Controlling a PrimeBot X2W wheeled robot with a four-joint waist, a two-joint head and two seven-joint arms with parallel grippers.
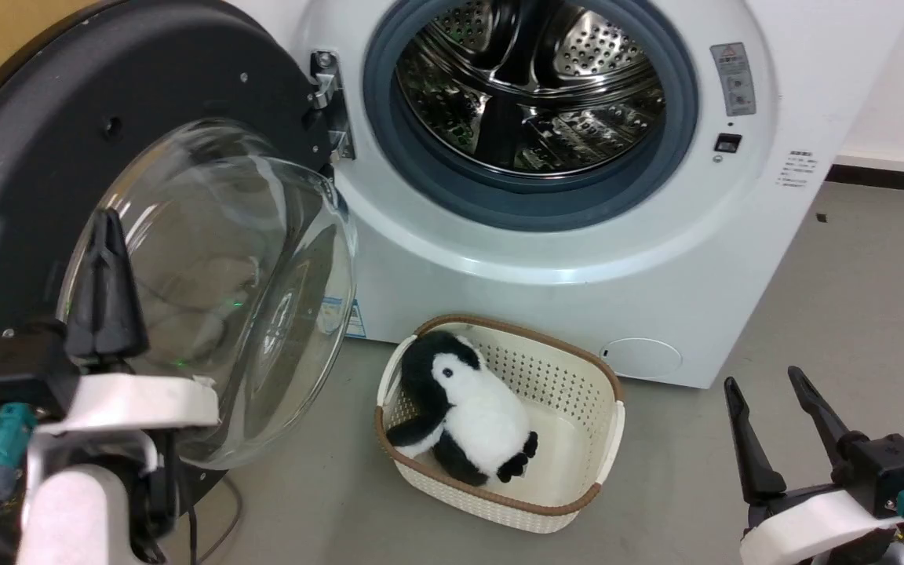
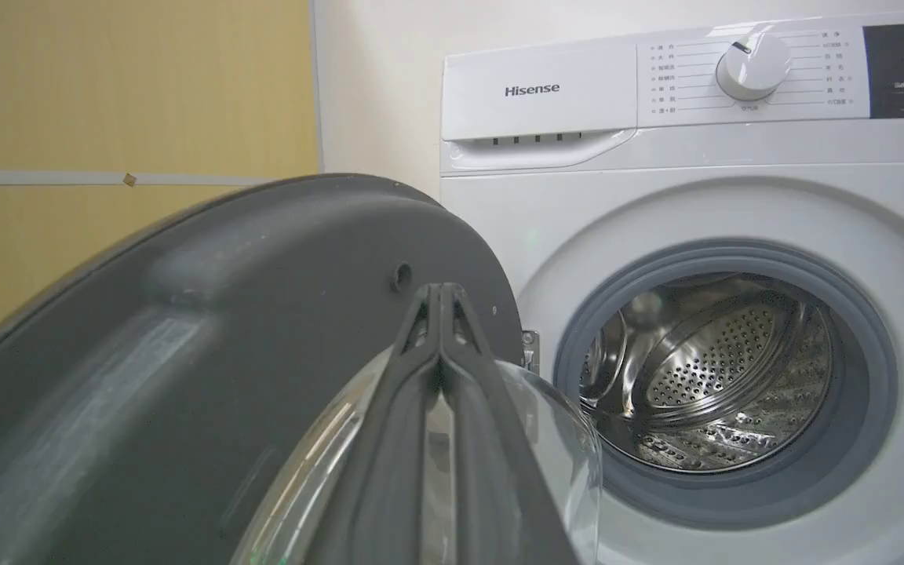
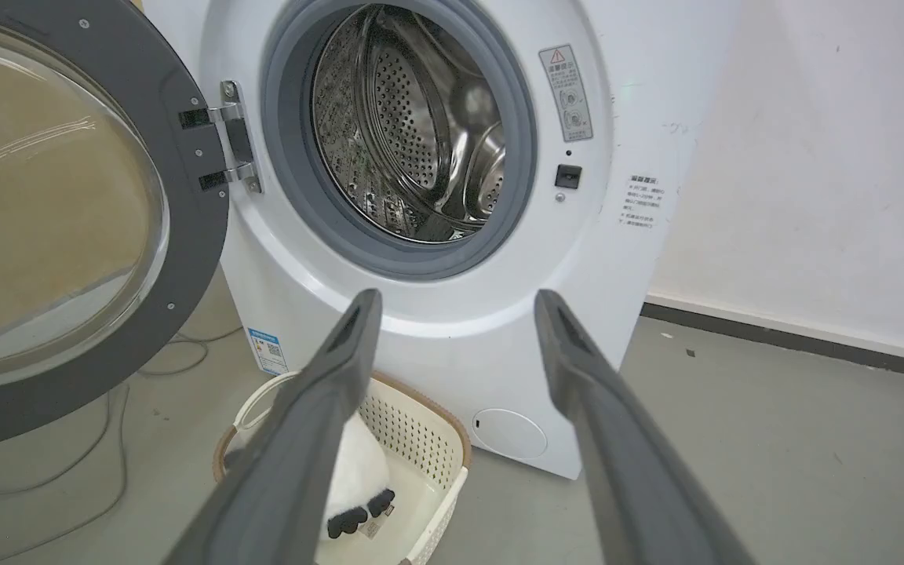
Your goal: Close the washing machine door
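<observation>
While the white washing machine [image 1: 656,259] stands before us, we find the washing machine door [image 1: 44,141] swung wide open at our left. It hangs from the hinge [image 1: 330,102] with its inner face and bulging glass window [image 1: 264,259] turned toward us. The steel drum [image 1: 530,86] lies exposed inside its grey rubber rim. On the floor just in front of the machine sits a cream basket [image 1: 601,439] with a brown edge, and a black-and-white penguin toy [image 1: 475,408] lies inside it. Our left gripper [image 1: 105,224] is raised in front of the door, by the near edge of the glass. Its two fingers are pressed together with nothing between them, and we cannot tell whether they touch the door. Our right gripper [image 1: 762,380] hangs low at the lower right of the head view, well apart from the door, its fingers spread and empty.
</observation>
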